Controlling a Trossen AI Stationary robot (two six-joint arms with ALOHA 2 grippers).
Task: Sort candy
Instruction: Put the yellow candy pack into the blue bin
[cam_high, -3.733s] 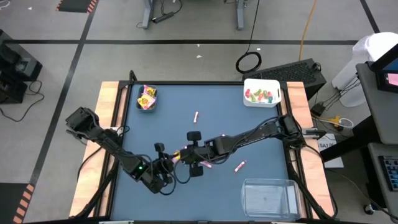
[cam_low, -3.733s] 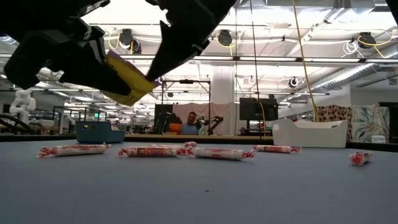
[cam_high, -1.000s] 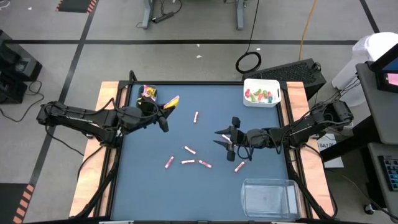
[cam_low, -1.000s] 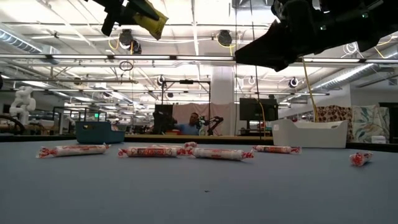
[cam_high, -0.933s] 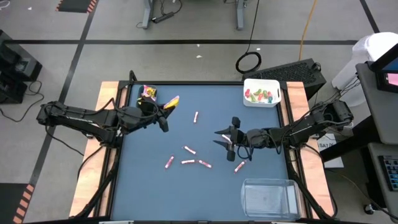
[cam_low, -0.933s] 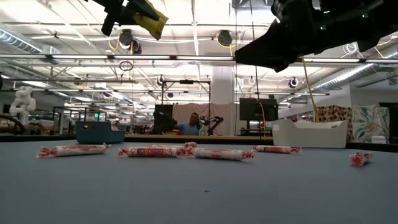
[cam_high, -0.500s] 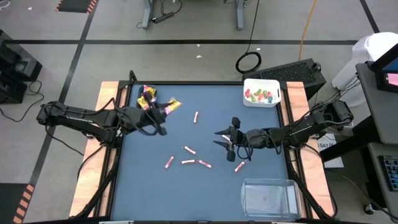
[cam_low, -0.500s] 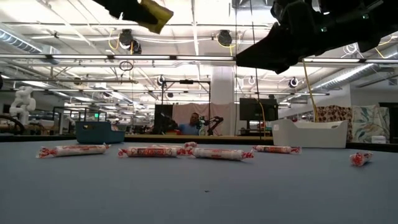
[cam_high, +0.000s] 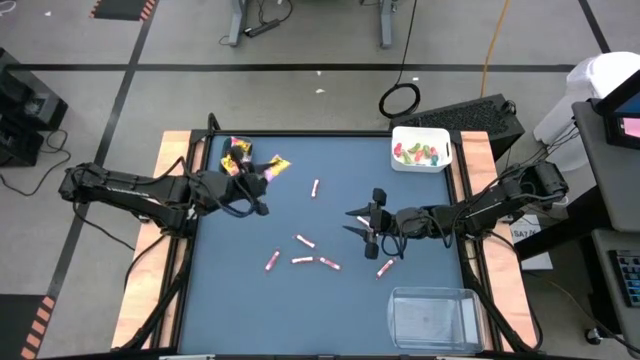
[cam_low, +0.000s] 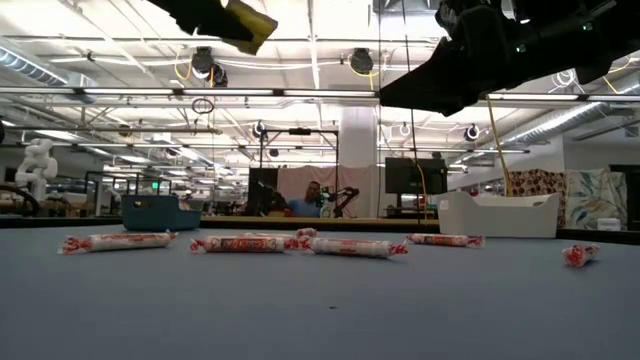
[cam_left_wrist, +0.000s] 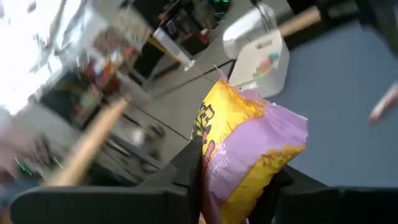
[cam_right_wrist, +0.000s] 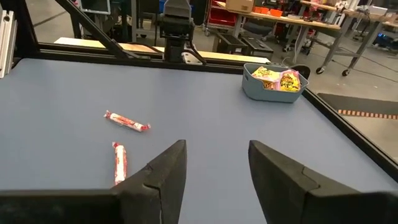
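The left gripper (cam_high: 268, 173) clasps a yellow packet (cam_high: 277, 165) in the air by the teal bin (cam_high: 236, 158) at the table's (cam_high: 420, 270) far left corner. Against the view of half a second ago the packet sits marginally farther from the arm; 3.7 s ago both grippers met at mid-table over it, and the left arm has since carried it to the bin. The left wrist view shows the packet (cam_left_wrist: 239, 149) pinched between the dark fingers (cam_left_wrist: 186, 168), its yellow and purple wrapper crumpled; motion blur obscures the surroundings there. The right gripper (cam_high: 360, 222) hovers right of table centre with its fingers (cam_right_wrist: 165, 171) spread and nothing between them, unchanged over the last second. Six pink-white stick candies lie on the blue surface: one (cam_high: 315, 187) far of centre, a cluster (cam_high: 303, 260) near of centre, and one (cam_high: 385, 267) beside the right gripper. The white bin (cam_high: 421, 148) at the far right holds green and red pieces (cam_high: 417, 153); the clear bin (cam_high: 432, 318) stands at the near right. In the low view both grippers are cropped by the upper edge.
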